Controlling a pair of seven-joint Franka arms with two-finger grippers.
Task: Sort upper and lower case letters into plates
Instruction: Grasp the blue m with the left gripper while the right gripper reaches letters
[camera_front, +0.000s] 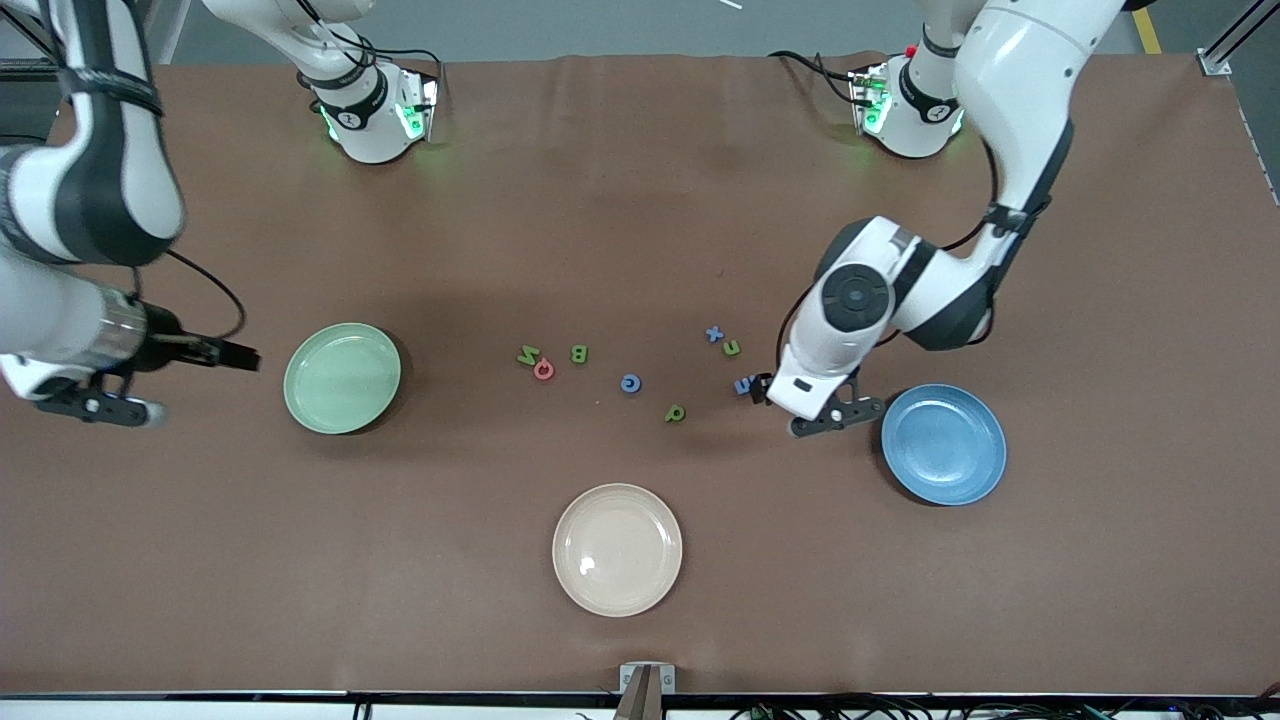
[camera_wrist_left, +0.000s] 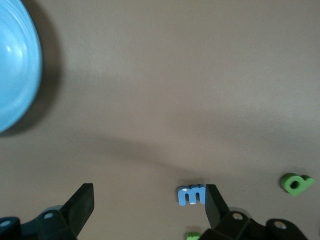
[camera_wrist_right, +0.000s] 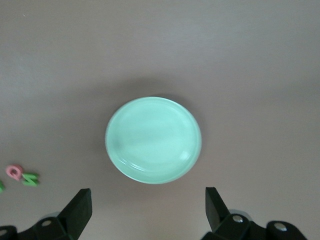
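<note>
Between the pale green plate (camera_front: 342, 378) and the blue plate (camera_front: 944, 444) lie the scattered letters (camera_front: 630, 383), bare table (camera_front: 640, 200) all around. Both plates hold nothing. At nine o'clock the right gripper (camera_wrist_right: 145, 207) is moving, wide open; the left gripper (camera_wrist_left: 150, 202), spread, is beside the blue m (camera_wrist_left: 191, 195).

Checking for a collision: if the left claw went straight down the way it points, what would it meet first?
Probably bare table. The open left claw points at it, with the blue m just inside one finger.
</note>
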